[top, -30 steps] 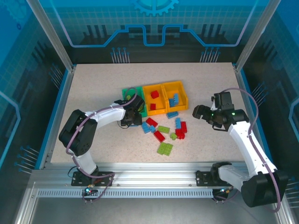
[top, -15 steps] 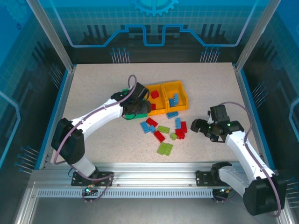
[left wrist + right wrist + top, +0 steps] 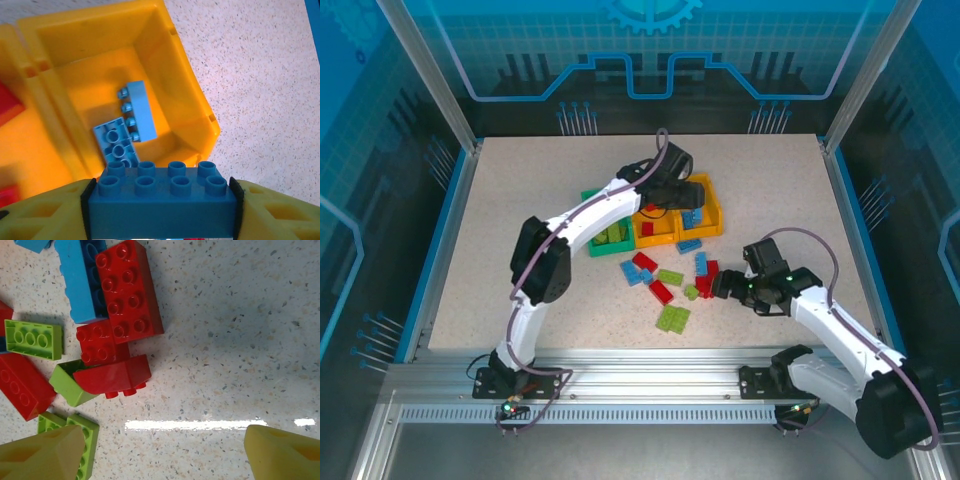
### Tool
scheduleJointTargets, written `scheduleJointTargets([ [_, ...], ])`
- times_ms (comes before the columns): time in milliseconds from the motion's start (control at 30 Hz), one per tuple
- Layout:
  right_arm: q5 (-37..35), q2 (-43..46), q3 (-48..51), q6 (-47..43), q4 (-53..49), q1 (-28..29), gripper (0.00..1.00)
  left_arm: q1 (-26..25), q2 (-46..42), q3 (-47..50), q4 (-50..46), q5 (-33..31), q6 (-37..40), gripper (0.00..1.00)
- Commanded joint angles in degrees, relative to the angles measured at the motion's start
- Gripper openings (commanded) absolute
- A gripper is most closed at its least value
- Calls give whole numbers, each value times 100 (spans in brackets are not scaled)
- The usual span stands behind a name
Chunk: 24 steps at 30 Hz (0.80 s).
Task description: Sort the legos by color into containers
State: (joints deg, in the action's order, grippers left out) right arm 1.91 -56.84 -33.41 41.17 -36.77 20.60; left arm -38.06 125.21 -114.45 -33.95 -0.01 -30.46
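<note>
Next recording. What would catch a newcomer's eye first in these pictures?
The left pincer grips a blue eight-stud brick right over the right-hand orange-yellow bin, where two paler blue bricks already lie. Nearer the arms, a loose scatter of red, blue and lime green bricks lies on the speckled table, with the right pincer open beside its right edge.

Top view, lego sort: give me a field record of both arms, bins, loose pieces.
left fingers: shut on blue brick, above right yellow bin
right fingers: open, empty, beside loose legos
right yellow bin: two blue bricks
middle yellow bin: red bricks
green bin: lime bricks
loose legos: red, blue, lime, on table
</note>
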Motion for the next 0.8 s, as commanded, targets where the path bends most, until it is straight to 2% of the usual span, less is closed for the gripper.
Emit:
scheduleJointTargets([
  [0,-207,-87,-134,17,187,148,84,-25,347,-534,-29,370,129,58],
  [267,-487,-561,-539,-223,215,409,81,-15,798,-1035,-54,406,89,71],
  [300,-506,-618,-582,-238,206,424,81,-16,775,-1035,-43,389,55,74],
  [400,-508,-750,-706,-283,241,480,79,-17,685,-1013,-122,293,18,93],
  [467,-496,-826,-798,-361,247,544,78,-16,555,-920,-183,188,14,98],
  [600,-658,-983,-953,-486,38,750,77,-12,-41,-262,30,-158,-107,99],
  [767,-795,-1189,-954,-290,24,1181,76,13,-919,679,389,-293,-241,99],
])
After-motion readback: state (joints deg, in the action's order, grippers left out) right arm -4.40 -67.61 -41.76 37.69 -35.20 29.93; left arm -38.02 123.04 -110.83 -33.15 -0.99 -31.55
